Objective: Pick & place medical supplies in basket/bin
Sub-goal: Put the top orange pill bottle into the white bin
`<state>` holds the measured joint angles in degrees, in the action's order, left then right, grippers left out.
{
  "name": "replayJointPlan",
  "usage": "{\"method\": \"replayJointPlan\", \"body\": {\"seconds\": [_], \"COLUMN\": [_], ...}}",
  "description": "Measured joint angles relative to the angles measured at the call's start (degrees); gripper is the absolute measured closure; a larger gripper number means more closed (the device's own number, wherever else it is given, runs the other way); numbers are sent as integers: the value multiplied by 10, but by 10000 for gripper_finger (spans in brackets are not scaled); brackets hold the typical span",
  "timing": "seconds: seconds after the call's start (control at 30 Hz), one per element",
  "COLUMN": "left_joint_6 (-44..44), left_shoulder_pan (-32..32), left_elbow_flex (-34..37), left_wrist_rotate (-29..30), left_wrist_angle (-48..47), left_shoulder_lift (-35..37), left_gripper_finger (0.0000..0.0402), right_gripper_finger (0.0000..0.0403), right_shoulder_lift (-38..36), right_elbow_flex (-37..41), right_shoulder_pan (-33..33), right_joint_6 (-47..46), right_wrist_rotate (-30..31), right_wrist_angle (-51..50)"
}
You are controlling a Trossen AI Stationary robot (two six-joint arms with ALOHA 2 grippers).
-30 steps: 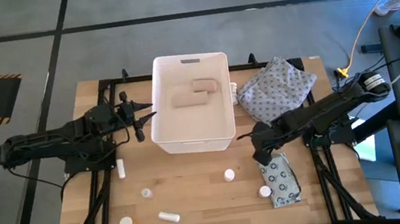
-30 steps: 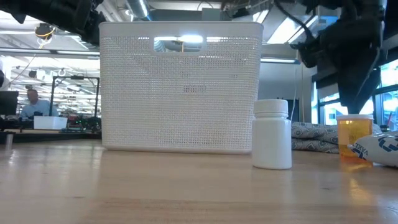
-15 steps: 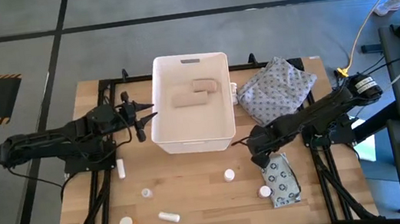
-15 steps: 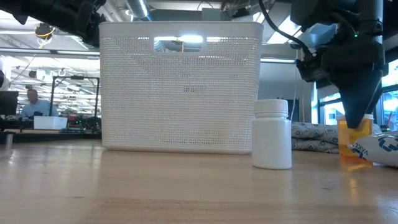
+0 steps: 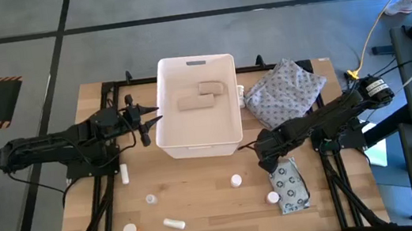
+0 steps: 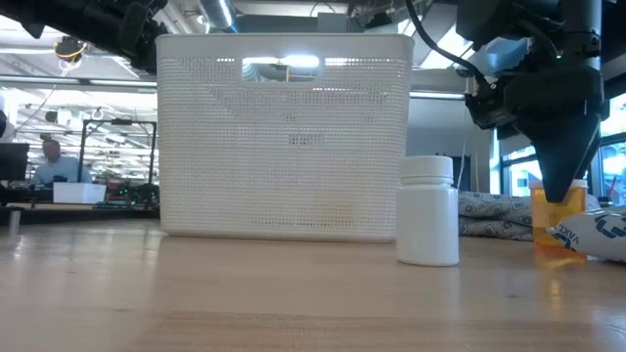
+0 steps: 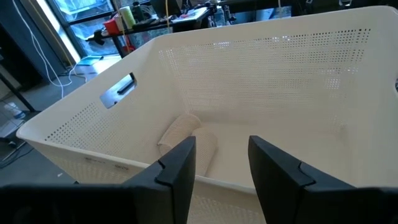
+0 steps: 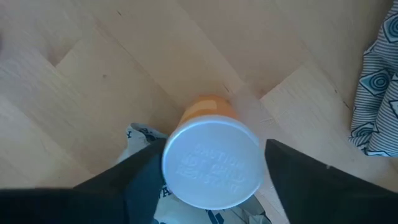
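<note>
The white bin (image 5: pixel 199 132) stands at the table's far middle, with tan bandage rolls (image 5: pixel 200 96) lying on its floor; they also show in the left wrist view (image 7: pixel 185 138). My left gripper (image 5: pixel 144 128) is open and empty, just left of the bin. My right gripper (image 5: pixel 267 165) is open and points down over an upright orange pill bottle with a white cap (image 8: pixel 211 163). Its fingers stand on either side of the cap. In the low view the bottle (image 6: pixel 556 223) shows under the gripper. A white bottle (image 6: pixel 428 210) stands to its left.
The grey packet printed with rings (image 5: pixel 290 186) lies right of the orange bottle. The grey dotted cloth bundle (image 5: pixel 286 89) lies right of the bin. Several small bottles and vials (image 5: pixel 174 223) are scattered over the near left. A person shows in the room far behind (image 6: pixel 44 161).
My right gripper has come down and a little toward the table's left and near edge, onto the orange bottle, and has then kept still. The bottle has not moved.
</note>
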<state>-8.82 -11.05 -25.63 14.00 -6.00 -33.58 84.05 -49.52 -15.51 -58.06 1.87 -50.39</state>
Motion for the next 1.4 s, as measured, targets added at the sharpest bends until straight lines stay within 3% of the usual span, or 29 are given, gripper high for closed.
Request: {"method": "replayJointPlan", "body": {"seconds": [0.27, 0.47, 0.8, 1.03, 1.23, 1.4], "left_joint_6": [-3, -4, -5, -4, -5, -5], "left_shoulder_pan": [0, 0, 0, 0, 0, 0], "left_elbow_flex": [0, 0, 0, 0, 0, 0], "left_wrist_rotate": [0, 0, 0, 0, 0, 0], "left_wrist_angle": [-1, -1, -2, 0, 0, 1], "left_shoulder_lift": [0, 0, 0, -1, -1, 0], "left_gripper_finger": [261, 261, 261, 261, 261, 261], "right_gripper_finger": [197, 188, 198, 187, 185, 184], "right_shoulder_lift": [0, -10, -37, -53, -54, -54], "right_elbow_flex": [0, 0, -10, -97, -203, -297], "right_shoulder_pan": [0, 0, 0, 0, 0, 2], "right_joint_6": [0, 0, 7, 105, 245, 376], "right_wrist_rotate": [0, -7, -90, -69, -55, 36], "right_wrist_angle": [-1, -1, -4, 1, 33, 30]}}
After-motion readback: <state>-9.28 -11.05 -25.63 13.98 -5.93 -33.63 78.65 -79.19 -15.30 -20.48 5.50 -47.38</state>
